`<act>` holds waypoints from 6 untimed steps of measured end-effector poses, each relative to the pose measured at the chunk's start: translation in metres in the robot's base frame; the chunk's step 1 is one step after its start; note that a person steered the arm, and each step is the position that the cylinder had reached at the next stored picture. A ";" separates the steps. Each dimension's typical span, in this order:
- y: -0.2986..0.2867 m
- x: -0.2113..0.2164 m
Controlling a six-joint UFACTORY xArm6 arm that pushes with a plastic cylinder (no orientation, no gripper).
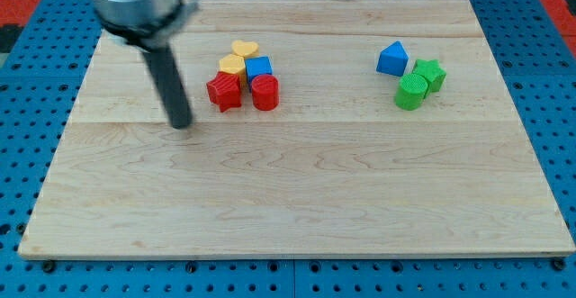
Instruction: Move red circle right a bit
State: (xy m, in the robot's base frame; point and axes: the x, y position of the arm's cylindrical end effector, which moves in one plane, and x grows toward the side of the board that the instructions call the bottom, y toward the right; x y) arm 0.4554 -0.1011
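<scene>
My tip (182, 123) rests on the board (297, 208), apart from the blocks at the view's left; it is a bare rod with no jaws to spread or pinch. Next comes the red star (224, 92), touching the yellow block (233, 65), perhaps a hexagon. Behind sits the yellow heart (244, 48), then the blue cube (259, 67). The red circle (265, 92) is just right of the star. Far right cluster the blue triangle (391, 58), green circle (411, 91) and green star (430, 73).
</scene>
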 end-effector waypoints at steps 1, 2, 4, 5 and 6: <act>0.056 -0.016; 0.065 -0.074; 0.061 -0.098; 0.080 -0.115; 0.104 -0.121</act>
